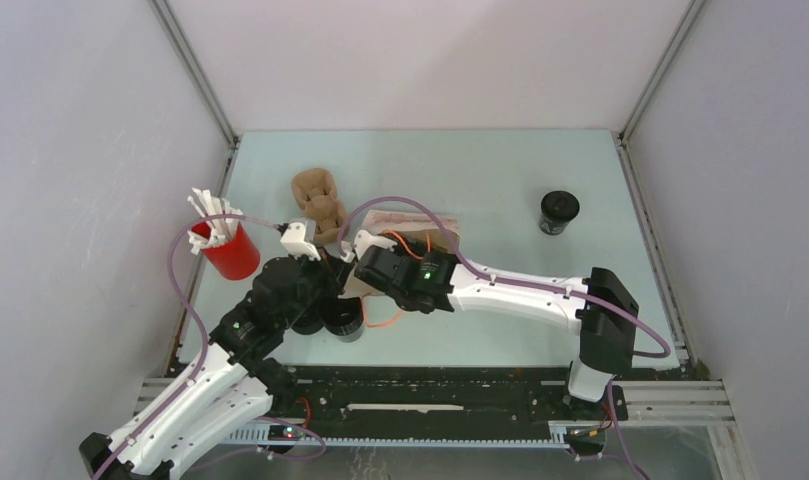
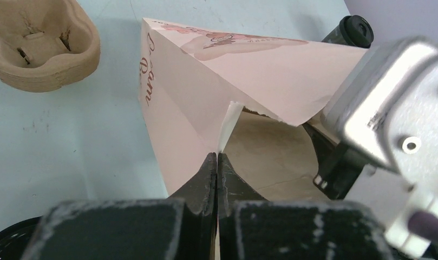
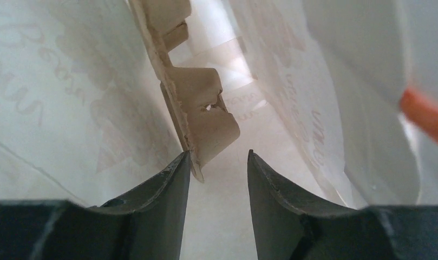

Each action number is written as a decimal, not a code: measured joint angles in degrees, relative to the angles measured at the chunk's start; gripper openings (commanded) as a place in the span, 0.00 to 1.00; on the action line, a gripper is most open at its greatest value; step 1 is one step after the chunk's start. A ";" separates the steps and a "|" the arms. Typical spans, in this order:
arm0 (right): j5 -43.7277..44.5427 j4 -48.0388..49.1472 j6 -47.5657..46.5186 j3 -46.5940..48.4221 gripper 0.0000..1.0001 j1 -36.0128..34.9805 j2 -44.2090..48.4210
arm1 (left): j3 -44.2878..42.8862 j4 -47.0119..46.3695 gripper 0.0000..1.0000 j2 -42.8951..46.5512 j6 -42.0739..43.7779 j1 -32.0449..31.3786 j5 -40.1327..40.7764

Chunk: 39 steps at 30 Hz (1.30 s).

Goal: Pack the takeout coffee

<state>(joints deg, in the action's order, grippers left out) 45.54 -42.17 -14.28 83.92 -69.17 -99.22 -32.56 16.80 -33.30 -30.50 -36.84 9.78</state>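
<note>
Top external view: a pink paper bag (image 1: 405, 217) stands upright near the middle of the table (image 1: 500, 170), its mouth facing up, and both arms meet at that mouth. A brown pulp cup carrier (image 1: 318, 205) sits just beside the bag on its left. A red cup (image 1: 235, 255) holding white sticks stands close to the left edge.

One black cup (image 1: 558, 210) with its black lid stands upright and alone towards the far right corner, well apart from the bag and from both arms. A second black cup (image 1: 347, 318) stands by the near edge, just beside the left arm and outside the bag. Another dark round shape next to it is mostly hidden under that arm.

From the left wrist, the left gripper (image 2: 216, 157) has its fingers pressed together on the torn rim of the bag's mouth, pinching the paper and holding the opening up.

From the right wrist, the right gripper (image 3: 217, 153) is inside the bag, with paper walls on both sides. Its fingers stand apart with nothing between them. A notched pulp piece (image 3: 203, 108) lies just ahead, its near end beside one fingertip.
</note>
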 measured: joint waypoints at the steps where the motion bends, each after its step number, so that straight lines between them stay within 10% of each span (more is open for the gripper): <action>1: 0.37 0.76 -0.20 -0.04 0.53 0.22 0.00 | 0.00 0.02 0.00 0.00 0.00 0.00 0.00; 24: -4.79 2.10 -2.36 -0.04 0.65 4.11 -3.02 | -0.37 0.44 0.00 -0.57 0.04 0.00 -0.11; 39: -5.16 2.03 -3.23 2.45 0.12 4.52 -5.18 | -0.79 0.92 0.00 -0.90 0.02 0.00 -0.07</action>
<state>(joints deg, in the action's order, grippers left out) 40.38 -40.14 -17.52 86.37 -64.64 -104.40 -33.34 17.72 -34.20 -30.48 -36.84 9.72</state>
